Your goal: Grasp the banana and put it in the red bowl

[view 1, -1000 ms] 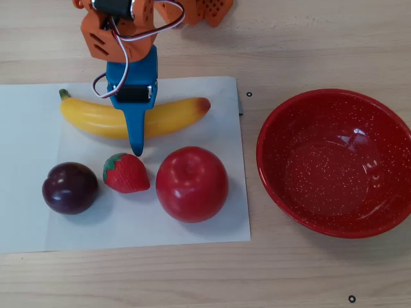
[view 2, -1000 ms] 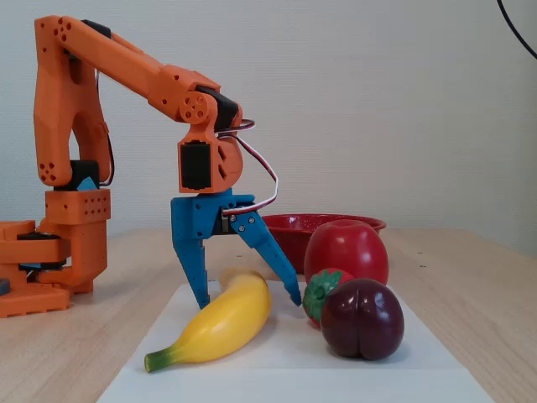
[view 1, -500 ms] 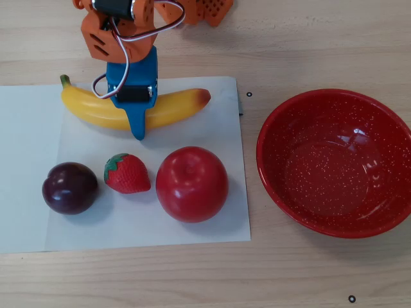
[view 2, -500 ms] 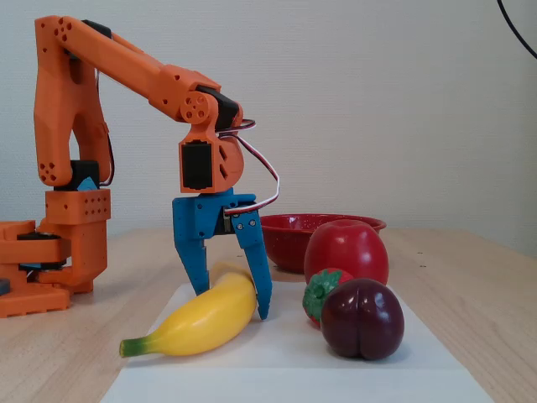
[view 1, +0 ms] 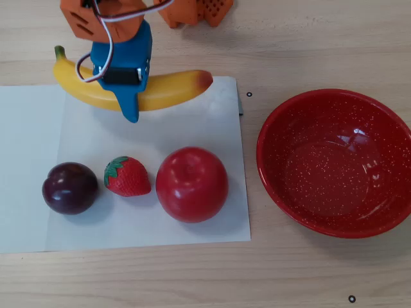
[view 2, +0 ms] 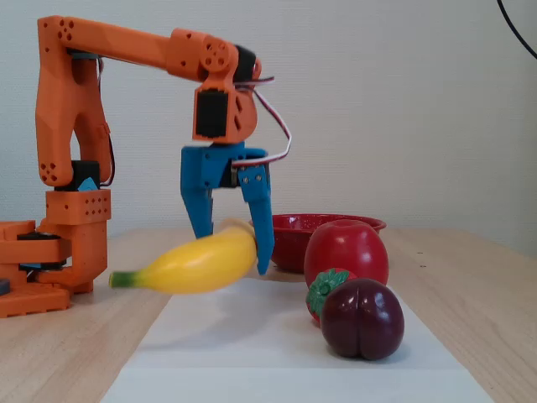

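We find a hobby or lab test bench, not a kitchen. A pale wood-grain table [view 1: 308, 269] stands before a bare white wall [view 2: 403, 101]. An orange 3D-printed arm [view 2: 75, 126] with loose servo wiring sits on it. White paper sheets [view 1: 38, 218] serve as a staging mat for plastic toy fruit.

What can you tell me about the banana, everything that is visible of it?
The banana is long, curved and glossy yellow, plastic by its look, with a green stem tip and a reddish-orange end. The blue tool grips it near the middle, one finger on each side. In the fixed view it hangs tilted above the white paper, stem end lower, touching nothing else. In the overhead view it lies behind the row of other fruits, left of the red bowl.
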You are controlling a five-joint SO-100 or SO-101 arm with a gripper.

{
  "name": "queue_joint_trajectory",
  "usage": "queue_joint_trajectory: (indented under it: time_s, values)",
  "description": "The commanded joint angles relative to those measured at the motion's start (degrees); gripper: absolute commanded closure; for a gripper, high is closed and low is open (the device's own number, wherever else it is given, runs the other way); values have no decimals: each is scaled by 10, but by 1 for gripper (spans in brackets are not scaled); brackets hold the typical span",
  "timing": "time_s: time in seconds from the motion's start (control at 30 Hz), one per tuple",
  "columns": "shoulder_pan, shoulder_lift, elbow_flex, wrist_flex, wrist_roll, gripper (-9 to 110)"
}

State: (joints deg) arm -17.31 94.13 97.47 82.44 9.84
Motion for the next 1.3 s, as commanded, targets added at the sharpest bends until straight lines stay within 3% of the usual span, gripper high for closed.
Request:
queue_joint_trajectory:
  time_s: [0.0,0.3,0.53,1.27]
  values:
    - [18,89,-97,44,-18,101]
    - [58,118,-245,156,-43,101]
    - [123,137,-297,169,-69,101]
    - [446,77,-328,-42,-178,101]
